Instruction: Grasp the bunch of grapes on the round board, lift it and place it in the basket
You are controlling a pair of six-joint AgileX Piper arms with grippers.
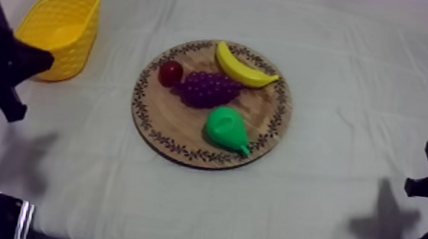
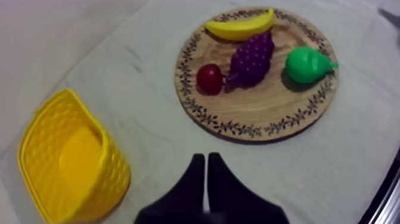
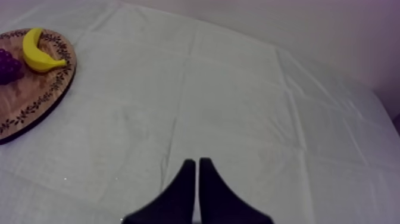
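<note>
Purple bunch of grapes (image 1: 209,88) lay on the round wooden board (image 1: 178,125).
Left claw (image 2: 206,156) and right claw (image 3: 196,161) were clenched empty; the left, nearer the yellow basket (image 1: 71,43), likely needed opening, then a mid-bunch grip.

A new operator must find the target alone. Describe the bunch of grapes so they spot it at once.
On the grey-white cloth, find the round wooden board with the patterned rim. On it, the bunch of grapes lies next to the small red fruit and the banana. It alone is purple and knobbly; its neighbours are smooth.
</note>
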